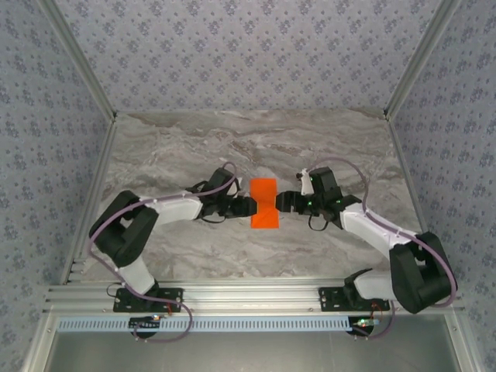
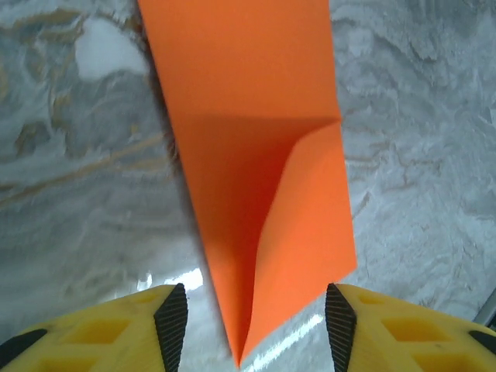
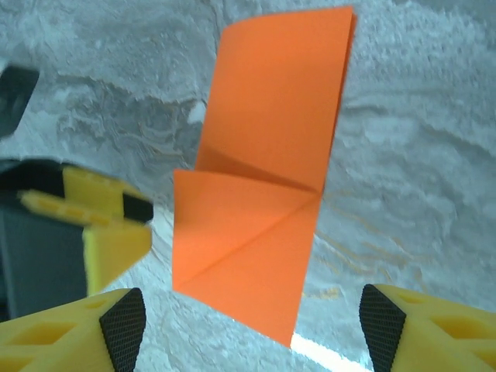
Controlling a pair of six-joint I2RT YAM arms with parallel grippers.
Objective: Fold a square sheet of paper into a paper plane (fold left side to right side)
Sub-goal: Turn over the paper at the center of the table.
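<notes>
Orange paper, folded, lies at the centre of the table, well off every edge, between left gripper and right gripper, both spread and pinching nothing; unpressed, its springy flap could lift and spoil the fold.

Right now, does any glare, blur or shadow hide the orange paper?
Top external: even light, orange paper small but crisp. Left wrist: glare streaks on the table beside the paper's tip, soft shading under its lifted flap. Right wrist: paper sharp, glare patch at bottom.
</notes>
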